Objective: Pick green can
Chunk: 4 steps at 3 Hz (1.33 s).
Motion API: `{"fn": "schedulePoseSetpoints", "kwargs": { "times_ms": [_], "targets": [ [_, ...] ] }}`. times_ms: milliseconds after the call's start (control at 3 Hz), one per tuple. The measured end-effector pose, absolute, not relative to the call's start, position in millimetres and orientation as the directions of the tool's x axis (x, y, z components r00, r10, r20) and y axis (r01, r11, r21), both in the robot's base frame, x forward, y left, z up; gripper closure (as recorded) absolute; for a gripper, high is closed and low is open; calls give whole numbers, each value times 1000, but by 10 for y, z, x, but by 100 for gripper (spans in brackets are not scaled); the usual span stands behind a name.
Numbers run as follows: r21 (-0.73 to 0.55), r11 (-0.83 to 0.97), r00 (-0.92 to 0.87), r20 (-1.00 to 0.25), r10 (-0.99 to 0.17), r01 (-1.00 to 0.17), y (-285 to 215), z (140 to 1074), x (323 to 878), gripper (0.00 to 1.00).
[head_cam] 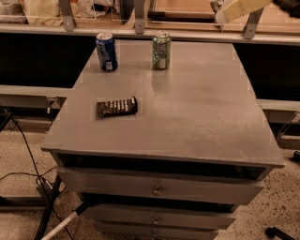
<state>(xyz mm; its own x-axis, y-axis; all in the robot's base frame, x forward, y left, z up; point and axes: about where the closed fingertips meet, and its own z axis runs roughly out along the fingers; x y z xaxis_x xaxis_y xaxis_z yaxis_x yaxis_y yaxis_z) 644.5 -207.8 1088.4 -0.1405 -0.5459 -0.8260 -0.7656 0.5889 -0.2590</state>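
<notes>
The green can (161, 50) stands upright near the far edge of the grey cabinet top (197, 112), with pale label markings and a silver top. My gripper (217, 6) is at the top of the view, on the end of a cream arm link (241, 8), above and behind the cabinet's far edge. It is to the right of the green can, well apart from it, and holds nothing that I can see.
A dark blue can (106, 51) stands left of the green can. A dark snack bar wrapper (116, 107) lies on the left of the top. Drawers (157, 187) are below the front edge. Metal rail posts (138, 16) and a shelf run behind. Cables (28, 159) lie on the floor at left.
</notes>
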Motion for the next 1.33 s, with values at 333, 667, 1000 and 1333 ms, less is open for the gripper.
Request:
{"fn": "schedulePoseSetpoints", "kwargs": {
  "times_ms": [333,667,1000,1333],
  "targets": [
    [-232,622,-149,-854,-499,-748,-2054,10798,6605,0],
    [-185,690,-174,-893,-416,-700,-1950,10563,6974,0],
    [-145,758,-201,-917,-344,-636,-1848,10269,7363,0],
    [-97,790,-196,-944,-266,-605,-1667,10037,7689,0]
  ]
}}
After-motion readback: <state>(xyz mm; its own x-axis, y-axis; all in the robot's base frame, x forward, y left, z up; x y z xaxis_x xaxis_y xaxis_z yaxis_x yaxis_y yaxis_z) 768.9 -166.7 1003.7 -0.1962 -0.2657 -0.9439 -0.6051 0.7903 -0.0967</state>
